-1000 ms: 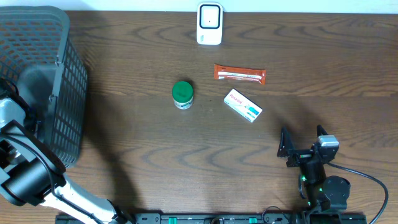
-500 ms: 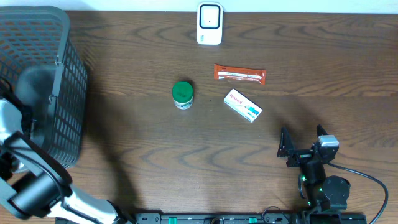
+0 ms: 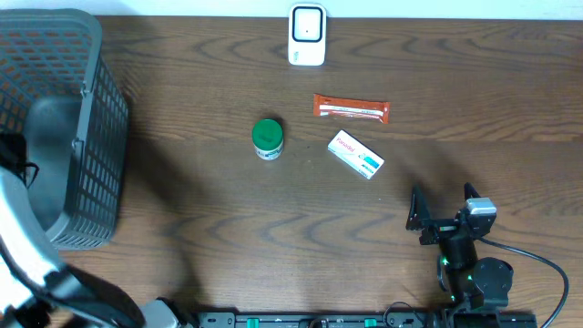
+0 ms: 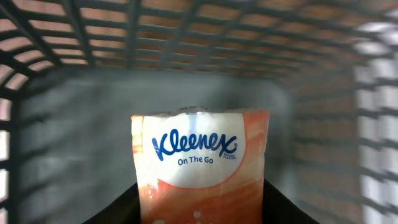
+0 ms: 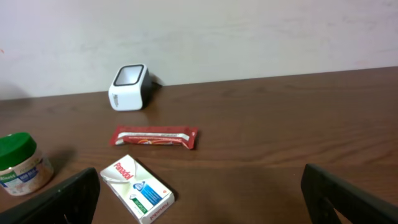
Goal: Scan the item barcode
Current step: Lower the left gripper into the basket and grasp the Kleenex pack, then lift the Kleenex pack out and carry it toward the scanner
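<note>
Soft, even light on the table (image 3: pixel 273 219), faint shadows; the basket (image 4: pixel 186 25) mesh blurs close up (right side overexposed).

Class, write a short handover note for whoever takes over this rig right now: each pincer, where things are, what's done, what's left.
Left pincer: shut on the Kleenex pack, inside the basket.
Right pincer: open, empty, at the table's near right.
Scanner: middle of the table's far edge.
Jar, red bar and Panadol box lie in front of it.
Done: pack gripped.
Left: lift it out, show its barcode to the scanner; no barcode in view.
</note>
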You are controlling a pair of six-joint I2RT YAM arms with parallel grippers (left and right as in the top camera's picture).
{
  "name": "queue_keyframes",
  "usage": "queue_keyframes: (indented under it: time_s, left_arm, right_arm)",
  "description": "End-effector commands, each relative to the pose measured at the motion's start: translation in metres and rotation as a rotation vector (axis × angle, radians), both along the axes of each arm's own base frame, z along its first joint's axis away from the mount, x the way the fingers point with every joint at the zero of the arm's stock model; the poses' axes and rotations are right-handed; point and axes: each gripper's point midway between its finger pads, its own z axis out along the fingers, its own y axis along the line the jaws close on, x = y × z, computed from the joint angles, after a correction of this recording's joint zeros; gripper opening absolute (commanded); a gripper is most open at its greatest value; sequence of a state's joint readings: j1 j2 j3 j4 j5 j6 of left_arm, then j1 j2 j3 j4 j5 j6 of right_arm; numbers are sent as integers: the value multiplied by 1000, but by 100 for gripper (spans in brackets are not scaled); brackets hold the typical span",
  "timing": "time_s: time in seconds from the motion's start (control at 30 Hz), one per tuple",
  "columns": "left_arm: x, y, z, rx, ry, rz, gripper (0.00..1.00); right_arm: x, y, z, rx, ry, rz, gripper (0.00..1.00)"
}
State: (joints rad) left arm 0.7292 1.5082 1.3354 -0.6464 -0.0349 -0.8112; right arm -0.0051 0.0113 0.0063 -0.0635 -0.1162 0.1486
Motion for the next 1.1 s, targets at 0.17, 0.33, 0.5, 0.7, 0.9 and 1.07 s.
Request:
queue_keyframes:
  time_s: [0.17, 0.33, 0.5, 0.7, 0.9, 1.07]
  left_arm:
    - [6, -51, 83, 25, -277, -175, 47]
    - [-1, -82, 133, 73, -424, -271, 51]
    - [-2, -118, 163, 48, -548, -400, 51]
    - [16, -174, 167, -69, -605, -611, 50]
    - [38, -249, 154, -171, -563, -841, 50]
    - [49, -319, 138, -204, -492, -1049, 50]
  right_arm:
    - [0, 2, -1, -14, 1, 11, 99]
    - [0, 2, -1, -14, 1, 11, 99]
    - [0, 2, -1, -14, 1, 11, 99]
    - [0, 2, -1, -14, 1, 11, 99]
    - [0, 2, -1, -14, 1, 11, 99]
    - [0, 2, -1, -14, 1, 11, 99]
